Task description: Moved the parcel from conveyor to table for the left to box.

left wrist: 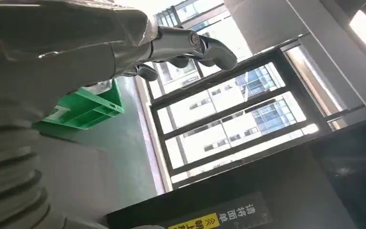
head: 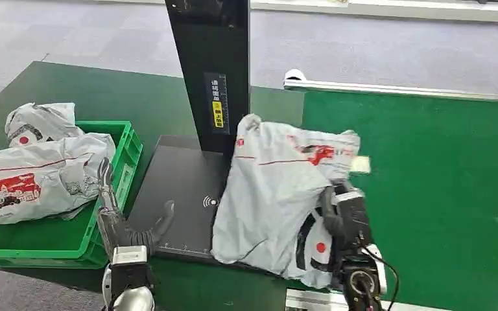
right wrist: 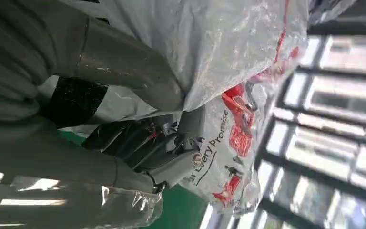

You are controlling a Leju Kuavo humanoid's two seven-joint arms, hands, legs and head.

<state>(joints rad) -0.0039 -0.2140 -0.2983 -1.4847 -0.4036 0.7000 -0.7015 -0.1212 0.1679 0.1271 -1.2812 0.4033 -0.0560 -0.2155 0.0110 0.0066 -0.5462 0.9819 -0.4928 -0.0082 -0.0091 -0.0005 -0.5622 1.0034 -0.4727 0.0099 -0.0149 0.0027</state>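
mid-transfer, by the look of it: right hand [head: 338,217] closed around the lower right side of the grey plastic parcel [head: 279,188], fingers [right wrist: 138,140] dug into the wrapper in the right wrist view, thumb pressed over the top of the film. parcel draped half across the black scanner plate [head: 175,194], its right part hanging over toward the green conveyor [head: 428,194], its upper edge near the black upright post [head: 211,71]. hard to tell whether fully resting on the plate or partly carried by the grip.

left hand [head: 120,217] empty, fingers spread and pointing up, just beside the rim of the green crate [head: 126,165] and at the left edge of the plate, apart from the parcel. crate already holding other grey bags [head: 32,175] with red printing.

likely step: setting the parcel down on the desk within reach of the left side. next move calls for lowering until the bag lies flat on the plate, then loosening the right grip without dragging the slippery film back. after that, a reach across from the left for a fold thick enough to hold, then a lift over the crate wall. risk: soft bag sagging and slipping off the plate's near edge.
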